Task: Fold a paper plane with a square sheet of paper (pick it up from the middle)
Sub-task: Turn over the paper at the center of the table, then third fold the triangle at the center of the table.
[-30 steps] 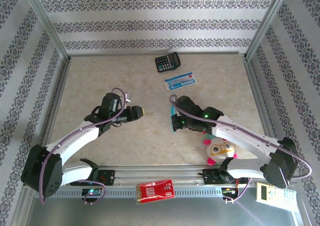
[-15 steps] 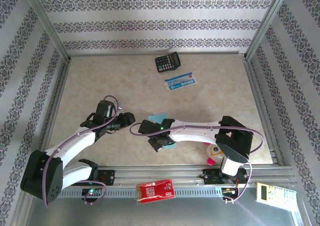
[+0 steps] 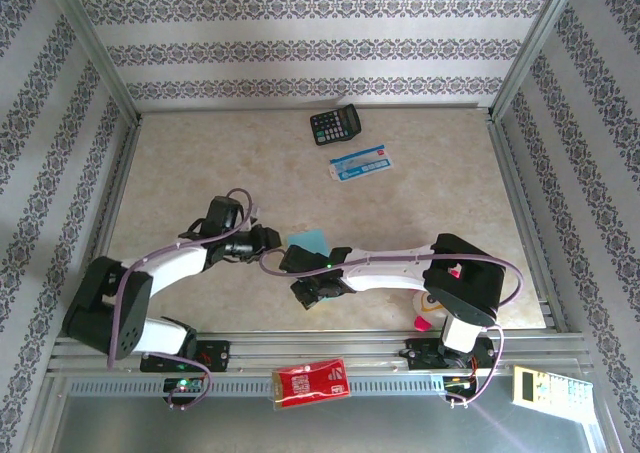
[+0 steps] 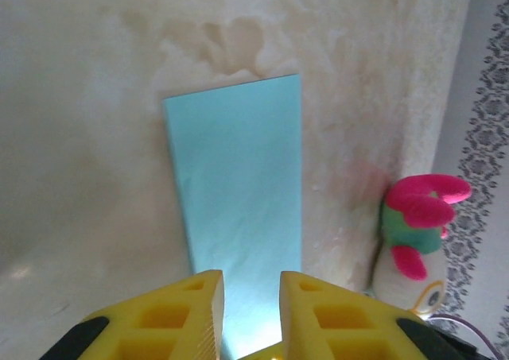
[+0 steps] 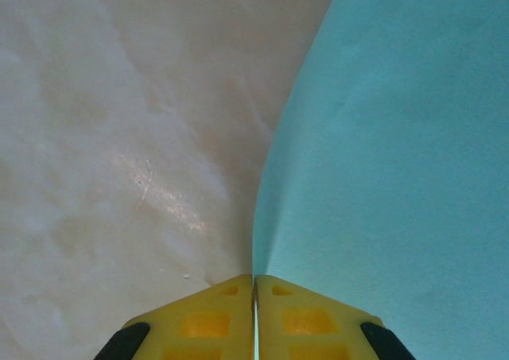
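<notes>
The square sheet of paper [image 3: 308, 240] is light turquoise and sits just left of the table's middle. In the left wrist view the paper [image 4: 238, 185] shows as a long narrow rectangle running away from the camera. My left gripper [image 3: 272, 239] is at its left end. The yellow jaws [image 4: 250, 276] stand apart with the paper's near end in the gap between them. My right gripper [image 3: 298, 256] reaches in from the right. Its fingers [image 5: 254, 279] are pressed shut on the paper's [image 5: 398, 137] edge, and the sheet curves up to the right.
A black calculator [image 3: 334, 125] and a blue-and-white card [image 3: 361, 161] lie at the back centre. A plush toy [image 3: 430, 308] with pink tufts [image 4: 417, 217] sits by the right arm's base. A red packet [image 3: 311, 383] lies on the front rail.
The right arm has swung left across the table with the paper pinched in it. The left gripper has moved right up to the paper, and its jaws have narrowed.
</notes>
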Robot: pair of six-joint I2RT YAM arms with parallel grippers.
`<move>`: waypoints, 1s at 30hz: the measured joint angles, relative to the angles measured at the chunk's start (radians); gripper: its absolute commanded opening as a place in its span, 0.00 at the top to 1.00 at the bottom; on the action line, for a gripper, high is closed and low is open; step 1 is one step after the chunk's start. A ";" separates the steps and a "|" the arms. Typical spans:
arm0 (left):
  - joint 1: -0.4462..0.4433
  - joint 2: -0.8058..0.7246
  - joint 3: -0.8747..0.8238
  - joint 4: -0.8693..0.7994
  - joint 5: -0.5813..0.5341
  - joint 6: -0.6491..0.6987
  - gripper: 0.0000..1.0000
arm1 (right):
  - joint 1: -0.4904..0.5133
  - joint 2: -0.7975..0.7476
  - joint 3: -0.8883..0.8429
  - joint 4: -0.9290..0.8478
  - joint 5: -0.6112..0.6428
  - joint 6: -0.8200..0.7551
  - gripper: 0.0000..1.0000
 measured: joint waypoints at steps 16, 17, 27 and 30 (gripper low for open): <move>-0.071 0.332 0.151 0.109 0.053 -0.042 0.82 | -0.018 -0.024 -0.032 0.063 0.000 0.001 0.84; -0.071 0.345 0.155 0.109 0.055 -0.039 0.82 | -0.021 -0.026 -0.032 0.064 -0.002 -0.001 0.83; -0.072 0.386 0.193 0.075 0.066 0.027 0.84 | -0.039 -0.074 -0.065 0.077 -0.039 -0.027 0.77; -0.072 0.388 0.198 0.064 0.066 0.044 0.84 | -0.050 -0.082 -0.070 0.077 -0.047 -0.039 0.77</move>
